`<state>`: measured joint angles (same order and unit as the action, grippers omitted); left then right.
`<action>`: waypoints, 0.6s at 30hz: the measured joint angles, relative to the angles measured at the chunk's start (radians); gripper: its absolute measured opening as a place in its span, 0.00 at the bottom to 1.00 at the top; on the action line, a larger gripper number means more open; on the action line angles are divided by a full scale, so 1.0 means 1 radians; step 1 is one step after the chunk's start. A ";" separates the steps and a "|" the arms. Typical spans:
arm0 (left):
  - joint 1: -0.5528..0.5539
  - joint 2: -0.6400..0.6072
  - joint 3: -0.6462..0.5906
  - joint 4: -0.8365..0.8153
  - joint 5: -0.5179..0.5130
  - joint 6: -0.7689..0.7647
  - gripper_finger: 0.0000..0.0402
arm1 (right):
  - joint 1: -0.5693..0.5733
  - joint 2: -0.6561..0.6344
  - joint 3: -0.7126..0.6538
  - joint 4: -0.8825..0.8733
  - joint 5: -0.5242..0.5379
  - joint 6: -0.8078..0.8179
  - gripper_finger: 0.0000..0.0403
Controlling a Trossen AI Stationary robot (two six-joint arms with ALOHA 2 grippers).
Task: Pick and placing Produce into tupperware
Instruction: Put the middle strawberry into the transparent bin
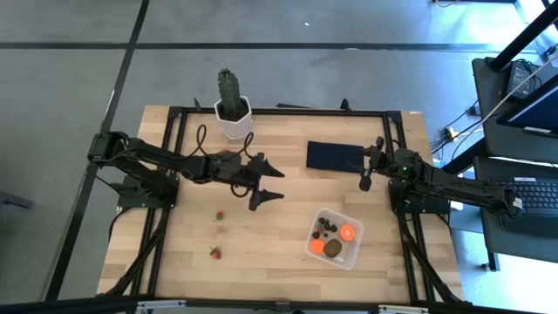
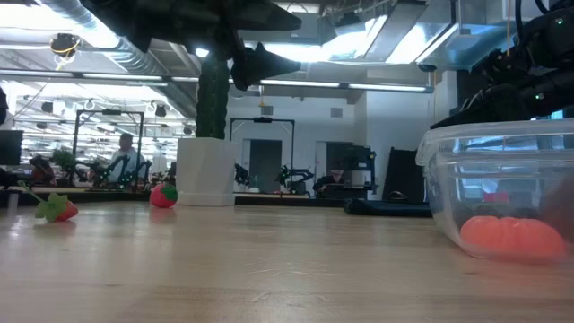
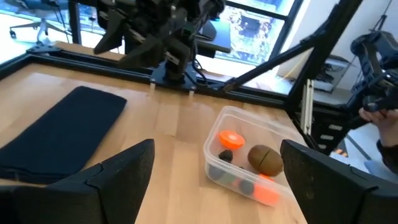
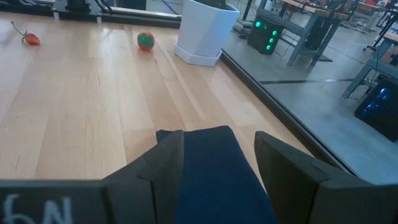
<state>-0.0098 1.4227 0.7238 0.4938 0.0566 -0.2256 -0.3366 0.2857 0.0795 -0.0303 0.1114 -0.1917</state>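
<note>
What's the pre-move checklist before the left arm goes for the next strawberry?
1. left gripper open and empty: ok.
2. tupperware upright, top uncovered: ok.
3. Three strawberries still on the table, one near the plant pot, one nearer the left gripper, one nearer the front edge: ok, all apart from other things.
4. Path from left gripper to the nearer strawberry free: ok.
5. right gripper parked over the black mat, away from the strawberries: ok.

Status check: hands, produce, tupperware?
Left hand open, empty, mid-table. Right hand idle over black mat. Three strawberries still out; tupperware part filled. Nothing blocking.
</note>
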 joint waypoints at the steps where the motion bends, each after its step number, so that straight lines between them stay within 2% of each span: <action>1: -0.001 0.000 0.000 -0.006 0.001 -0.002 0.84 | 0.000 0.000 0.000 0.000 0.000 0.000 0.49; 5: 0.000 0.000 0.000 -0.059 -0.006 -0.008 0.84 | 0.000 0.000 0.000 0.000 0.000 0.000 0.49; 11: 0.000 -0.007 0.000 -0.223 -0.116 -0.055 0.84 | 0.000 0.000 0.000 0.000 0.000 0.003 0.49; 14: 0.000 -0.022 0.035 -0.411 -0.167 -0.137 0.84 | 0.000 0.000 0.000 0.000 0.000 0.003 0.49; 18: -0.008 -0.037 0.169 -0.810 -0.206 -0.290 0.83 | 0.000 0.000 0.000 0.000 0.000 0.003 0.49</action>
<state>-0.0181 1.3861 0.8925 -0.3166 -0.1490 -0.5152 -0.3366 0.2855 0.0795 -0.0299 0.1116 -0.1884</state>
